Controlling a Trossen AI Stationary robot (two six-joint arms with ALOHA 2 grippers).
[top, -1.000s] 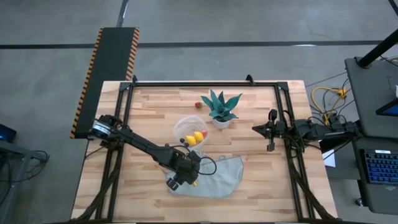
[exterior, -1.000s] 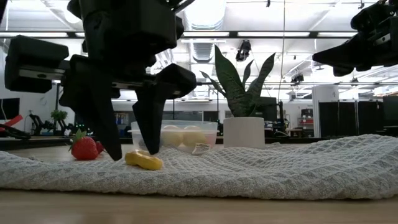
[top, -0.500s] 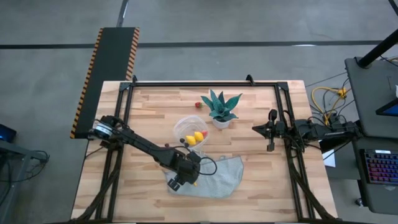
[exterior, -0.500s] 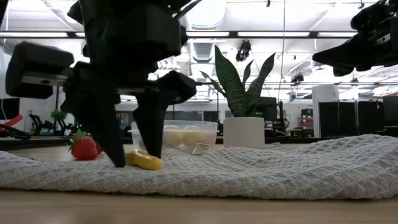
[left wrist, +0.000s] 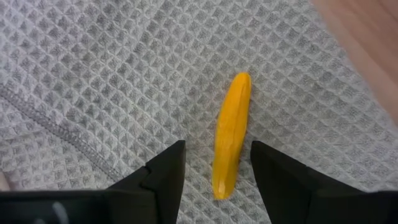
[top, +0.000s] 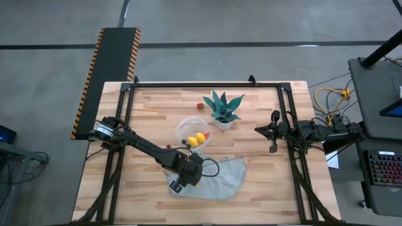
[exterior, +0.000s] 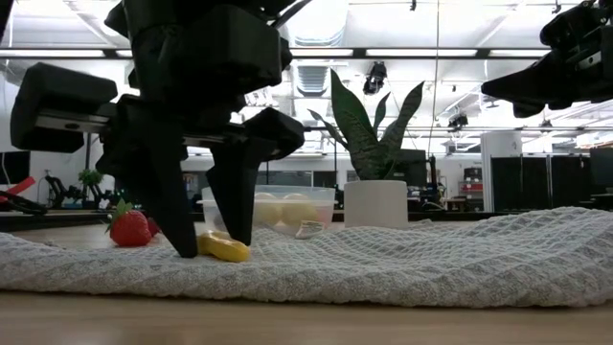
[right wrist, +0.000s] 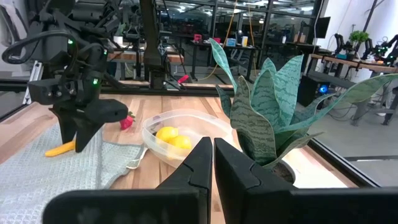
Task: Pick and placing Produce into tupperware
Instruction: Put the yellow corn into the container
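- A long yellow toy fruit [left wrist: 230, 135] lies flat on the grey cloth [top: 220, 179], near the cloth's left end.
- The left gripper [exterior: 201, 251] is down over it, with its two dark fingers [left wrist: 163, 180] spread apart — one on each side of the yellow piece. It is not squeezing the fruit; there is still a gap on both sides.
- Just behind the cloth sits the clear round tub [top: 192, 133]. Two yellow lemons [right wrist: 174, 138] are inside it, and something red shows in there too.
- A red strawberry [exterior: 129, 227] rests on the wood table [top: 157, 107] beside the tub, off the cloth.
- Another small red piece [top: 200, 105] lies on the table just left of the potted plant [top: 223, 108].
- The plant in its white pot stands right next to the tub, toward the back of the table.
- The right gripper [top: 271, 139] waits far off at the right side of the table — its fingers are pressed together with nothing in them.
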